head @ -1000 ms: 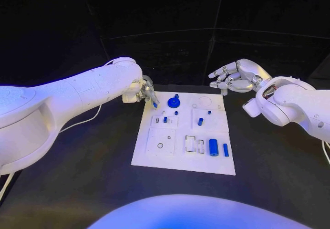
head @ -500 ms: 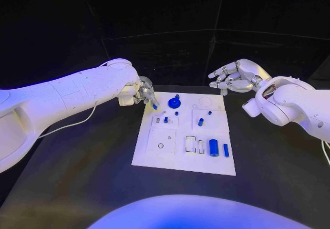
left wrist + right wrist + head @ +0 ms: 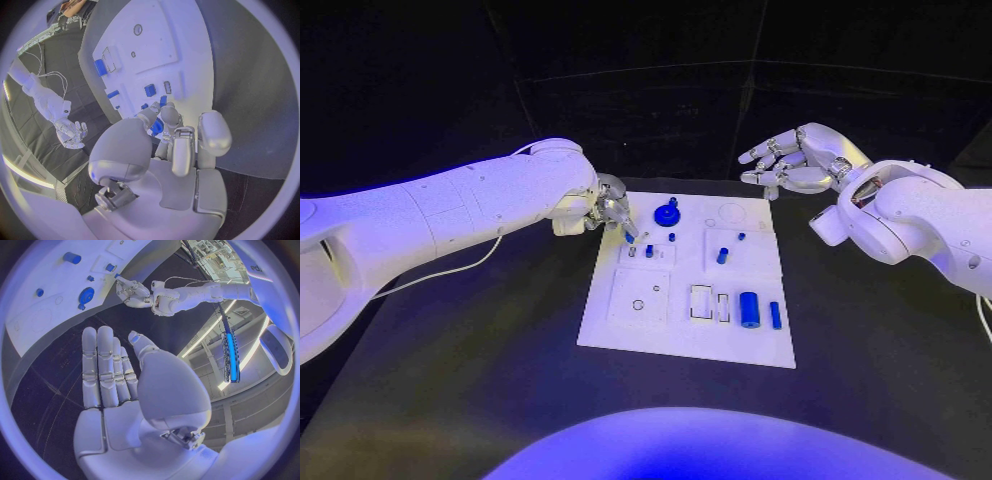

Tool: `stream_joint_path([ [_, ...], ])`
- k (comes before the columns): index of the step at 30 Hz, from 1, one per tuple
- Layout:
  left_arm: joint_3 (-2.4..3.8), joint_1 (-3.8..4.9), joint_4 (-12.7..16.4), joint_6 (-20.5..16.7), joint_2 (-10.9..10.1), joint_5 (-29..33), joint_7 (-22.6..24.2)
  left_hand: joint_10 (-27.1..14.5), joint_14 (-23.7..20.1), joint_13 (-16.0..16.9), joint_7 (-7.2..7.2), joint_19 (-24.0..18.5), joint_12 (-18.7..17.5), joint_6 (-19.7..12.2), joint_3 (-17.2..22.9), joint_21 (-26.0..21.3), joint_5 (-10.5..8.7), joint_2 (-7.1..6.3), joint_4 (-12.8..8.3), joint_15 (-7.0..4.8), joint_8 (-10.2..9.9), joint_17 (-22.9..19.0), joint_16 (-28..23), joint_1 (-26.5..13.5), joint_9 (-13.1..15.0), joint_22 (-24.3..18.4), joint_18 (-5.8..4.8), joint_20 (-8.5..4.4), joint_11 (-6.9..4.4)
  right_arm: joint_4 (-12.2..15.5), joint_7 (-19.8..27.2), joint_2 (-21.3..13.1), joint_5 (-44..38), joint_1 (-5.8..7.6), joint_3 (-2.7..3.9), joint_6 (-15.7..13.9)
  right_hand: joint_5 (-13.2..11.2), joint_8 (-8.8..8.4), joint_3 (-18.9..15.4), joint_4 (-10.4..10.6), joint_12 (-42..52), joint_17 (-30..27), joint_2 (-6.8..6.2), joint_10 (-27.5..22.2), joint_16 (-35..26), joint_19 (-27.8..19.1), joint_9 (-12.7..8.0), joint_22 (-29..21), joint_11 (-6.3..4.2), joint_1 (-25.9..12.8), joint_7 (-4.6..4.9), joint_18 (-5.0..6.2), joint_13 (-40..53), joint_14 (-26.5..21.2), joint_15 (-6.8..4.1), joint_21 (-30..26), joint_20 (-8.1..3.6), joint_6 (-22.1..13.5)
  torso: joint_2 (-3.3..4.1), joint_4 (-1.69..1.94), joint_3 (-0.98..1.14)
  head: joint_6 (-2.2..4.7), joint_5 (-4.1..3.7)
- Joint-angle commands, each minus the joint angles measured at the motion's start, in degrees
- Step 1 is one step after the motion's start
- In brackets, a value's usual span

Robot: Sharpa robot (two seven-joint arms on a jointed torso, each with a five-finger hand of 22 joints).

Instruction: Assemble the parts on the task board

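left robot hand [image 3: 607,207] pinching a small blue part [image 3: 157,127], hovering over task board [image 3: 646,325] | right robot hand [image 3: 793,160] hanging spread beyond board's far corner

A black table [image 3: 473,360] carries the white task board [image 3: 646,325], which lies flat between the two hands, its far left corner just under the left hand [image 3: 606,205]; the table's far edge is hard to make out.
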Motion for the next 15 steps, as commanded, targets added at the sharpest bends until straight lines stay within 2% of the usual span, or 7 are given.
stream_joint_path([
  [1,-0.27,-0.06,0.2,-1.2,-0.1,-0.6,0.6,0.5,5.2,-0.1,-0.17,0.5,-0.2,0.4,7.6,0.4,0.12,0.26,-7.2,0.03,0.3,11.8,0.2,0.2,0.1,0.0,-1.1,0.04,-0.1,0.0,0.7,0.1,-0.1,0.12,0.04,0.1,0.2,0.15,0.1,0.2,0.3,0.1,0.14,-0.4,-0.3,0.2,0.1,-0.1,-0.07,0.1,-0.04,0.72,-0.1,-0.3,0.01,-0.4,0.04,-0.3,-0.05,-0.01,0.0,0.01,0.1],
  [6,-0.58,-0.29,0.4,-1.2,-0.1,-0.6,0.5,0.6,5.3,0.0,-0.17,0.5,-0.3,0.5,7.9,0.4,0.15,0.15,-7.3,0.01,0.3,11.8,0.3,0.1,0.2,0.1,-1.1,0.03,-0.11,-0.1,0.7,0.1,-0.1,0.12,0.04,0.2,0.2,0.15,0.1,0.2,0.3,0.1,0.14,-0.4,-0.3,0.2,0.1,-0.1,-0.07,0.1,-0.04,0.72,-0.1,-0.3,0.01,-0.4,0.04,-0.3,0.01,-0.03,0.0,-0.02,0.1],
  [15,-0.72,-0.59,0.6,-1.0,0.1,-0.6,0.1,0.6,5.3,0.0,-0.17,0.5,-0.3,0.5,7.9,0.4,0.15,0.15,-7.3,0.01,0.3,11.8,0.3,0.1,0.2,0.1,-1.1,0.03,-0.11,-0.1,0.8,0.3,-0.1,0.11,0.04,0.3,0.4,0.21,0.1,0.3,0.4,0.1,0.17,-0.4,-0.3,0.2,0.1,-0.1,-0.06,0.1,-0.03,0.71,-0.1,-0.3,0.01,-0.5,0.03,-0.3,0.04,-0.05,0.0,-0.02,0.17],
])
